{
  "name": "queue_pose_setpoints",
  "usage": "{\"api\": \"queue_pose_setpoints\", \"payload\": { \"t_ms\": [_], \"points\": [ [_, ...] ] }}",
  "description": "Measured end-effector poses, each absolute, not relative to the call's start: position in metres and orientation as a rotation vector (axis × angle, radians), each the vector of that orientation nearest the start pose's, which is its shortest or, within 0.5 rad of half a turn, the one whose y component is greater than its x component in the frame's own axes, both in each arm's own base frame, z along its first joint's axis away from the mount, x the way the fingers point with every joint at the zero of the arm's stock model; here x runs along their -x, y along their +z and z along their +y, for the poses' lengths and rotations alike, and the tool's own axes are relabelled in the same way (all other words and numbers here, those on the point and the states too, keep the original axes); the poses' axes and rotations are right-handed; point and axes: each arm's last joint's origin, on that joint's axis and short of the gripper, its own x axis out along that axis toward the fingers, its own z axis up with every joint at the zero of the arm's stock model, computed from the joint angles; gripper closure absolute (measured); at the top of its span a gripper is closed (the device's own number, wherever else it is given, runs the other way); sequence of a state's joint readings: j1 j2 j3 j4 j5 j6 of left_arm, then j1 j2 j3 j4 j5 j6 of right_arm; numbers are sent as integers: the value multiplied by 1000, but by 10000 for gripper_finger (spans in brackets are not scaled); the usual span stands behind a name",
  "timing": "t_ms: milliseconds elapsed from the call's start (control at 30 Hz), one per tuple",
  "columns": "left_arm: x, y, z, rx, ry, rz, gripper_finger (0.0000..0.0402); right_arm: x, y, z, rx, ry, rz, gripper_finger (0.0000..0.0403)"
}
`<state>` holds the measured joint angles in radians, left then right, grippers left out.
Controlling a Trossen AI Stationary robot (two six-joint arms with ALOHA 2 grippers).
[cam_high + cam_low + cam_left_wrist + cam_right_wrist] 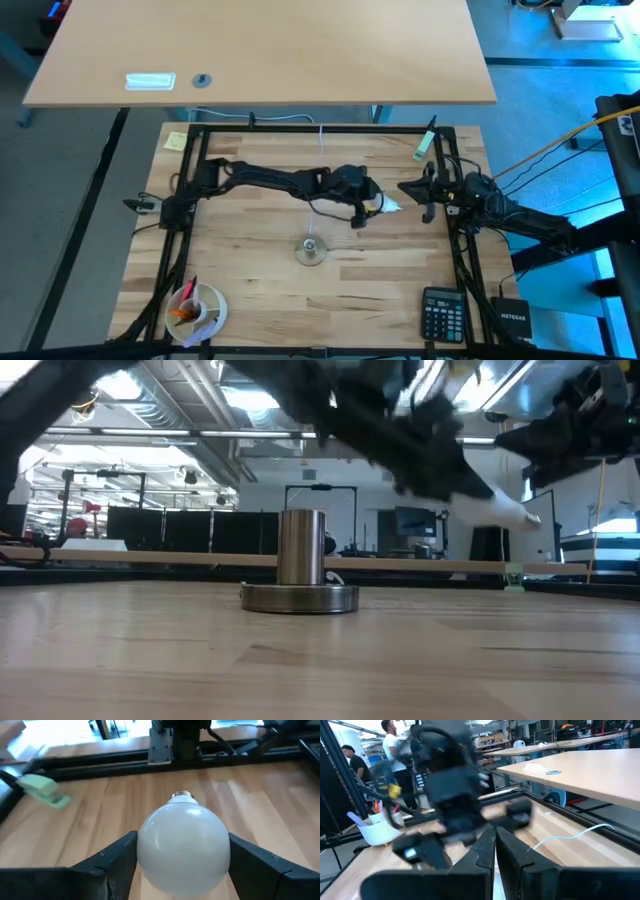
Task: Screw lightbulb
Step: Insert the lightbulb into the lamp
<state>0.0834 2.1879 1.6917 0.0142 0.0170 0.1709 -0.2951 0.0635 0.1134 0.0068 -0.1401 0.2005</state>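
The white frosted lightbulb is held in my left gripper above the middle of the table, its greyish screw base pointing away toward the table's right side. It also shows in the low view, tilted and clear of the table. The silvery socket base stands on the table nearer the front edge, with a thin white cord leading back. My right gripper hovers just right of the bulb, shut and empty, fingers pointing left. My left gripper pinches the bulb's round globe between its two fingers, one on each side at the widest part. The fingers come from the table's left, slanting down. The bulb is lifted clear, screw base leading away from the fingers.
A calculator and a black box lie at the front right. A white bowl with tools sits at the front left. A green stapler lies at the far right, a yellow note at the far left.
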Motion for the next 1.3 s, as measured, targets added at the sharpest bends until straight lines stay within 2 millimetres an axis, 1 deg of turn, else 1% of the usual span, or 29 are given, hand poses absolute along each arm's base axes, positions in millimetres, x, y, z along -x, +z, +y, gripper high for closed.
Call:
{"api": "queue_pose_setpoints", "payload": {
  "t_ms": [67, 167, 333, 433, 500, 600, 667, 767, 833, 900, 967, 1067, 1200, 1300],
  "points": [
    [-488, 232, 33, -215, 49, 548, 148, -90, 205, -23, -181, -136, -94, 384],
    [-461, 272, 23, -283, 97, 609, 148, -88, 209, -22, -161, -139, -71, 384],
    [-408, 337, 4, -264, 111, 643, 149, -87, 217, -22, -139, -141, -50, 384],
    [-376, 365, -8, -237, 119, 663, 150, -93, 218, -23, -147, -130, -19, 384],
    [-358, 374, -17, -213, 140, 698, 150, -99, 220, -24, -151, -105, -6, 384],
    [-340, 378, -28, -174, 168, 769, 150, -111, 223, -27, -161, -87, 9, 384],
    [-332, 378, -36, -154, 173, 799, 150, -118, 228, -29, -160, -71, 4, 384],
    [-326, 375, -45, -154, 190, 838, 150, -132, 239, -30, -156, -30, -10, 384],
    [-326, 372, -48, -149, 203, 859, 150, -144, 243, -28, -161, 13, 15, 384],
    [-330, 365, -47, -145, 218, 861, 150, -157, 242, -24, -166, 50, 73, 384],
    [-334, 354, -44, -165, 223, 867, 150, -168, 236, -19, -169, 85, 138, 384],
    [-341, 344, -37, -181, 231, 852, 150, -183, 229, -11, -147, 93, 179, 384],
    [-347, 338, -24, -193, 243, 820, 151, -200, 224, -2, -109, 80, 137, 384],
    [-349, 339, -17, -194, 233, 801, 151, -212, 219, 1, -88, 61, 101, 384]
  ]
}}
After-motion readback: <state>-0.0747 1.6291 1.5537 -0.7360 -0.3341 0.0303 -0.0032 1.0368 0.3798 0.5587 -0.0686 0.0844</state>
